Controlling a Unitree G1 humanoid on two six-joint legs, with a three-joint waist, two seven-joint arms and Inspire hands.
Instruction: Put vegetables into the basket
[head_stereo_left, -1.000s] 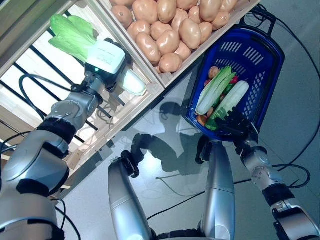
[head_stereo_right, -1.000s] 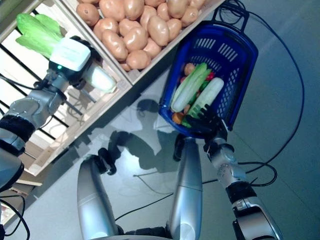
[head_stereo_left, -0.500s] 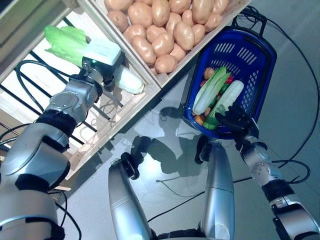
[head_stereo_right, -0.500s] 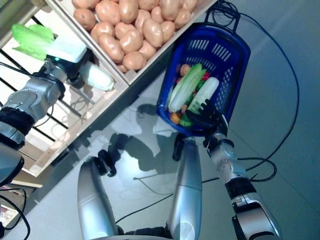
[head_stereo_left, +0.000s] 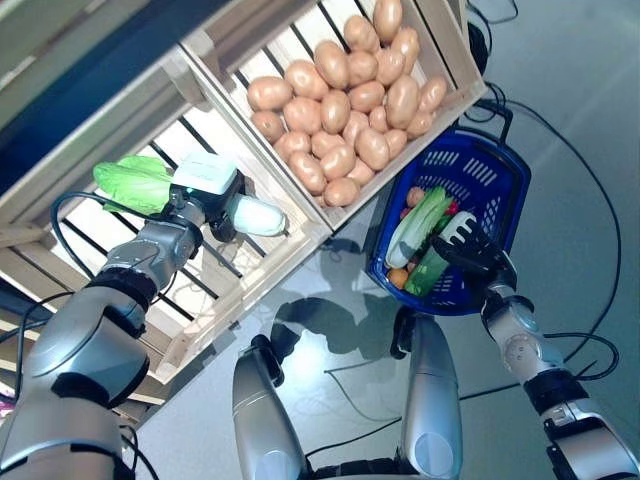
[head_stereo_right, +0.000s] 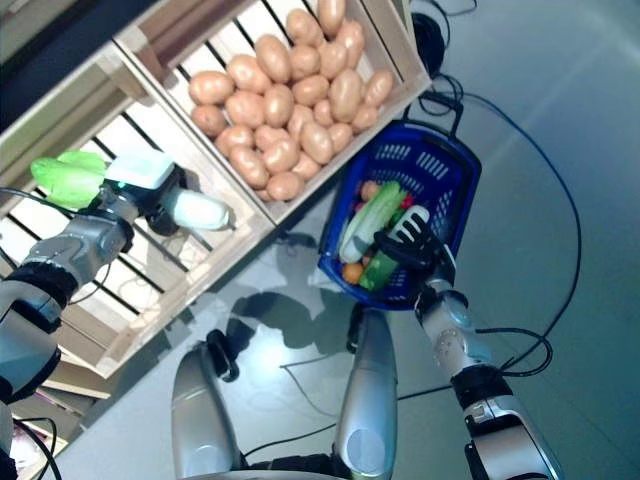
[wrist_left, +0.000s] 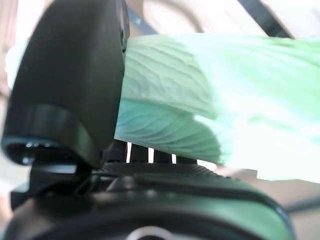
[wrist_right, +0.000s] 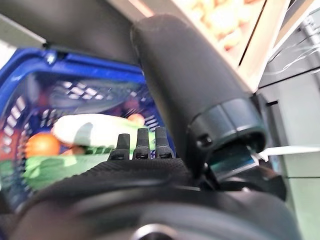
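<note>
My left hand (head_stereo_left: 207, 196) is shut on a leafy green cabbage with a pale stem (head_stereo_left: 135, 183), held over the slatted shelf of the wooden stand. In the left wrist view the thumb (wrist_left: 70, 90) presses on its leaves (wrist_left: 200, 100). The blue basket (head_stereo_left: 502, 172) stands on the floor to the right. In it lie a long green-and-white cabbage (head_stereo_left: 420, 218), a pale long vegetable (wrist_right: 85, 132), a small brown round one (head_stereo_left: 415, 196) and an orange one (head_stereo_left: 398, 278). My right hand (head_stereo_left: 470, 255) is open, just above the basket's near rim.
A wooden crate of potatoes (head_stereo_left: 345, 115) sits on the stand between my left hand and the basket. The stand's slatted shelf (head_stereo_left: 215, 285) runs below the left hand. Grey floor (head_stereo_left: 570, 120) lies to the right of the basket.
The whole view has shifted, so the camera moved. My left hand has just closed on the cabbage by the stand. My right hand stays over the basket's rim.
</note>
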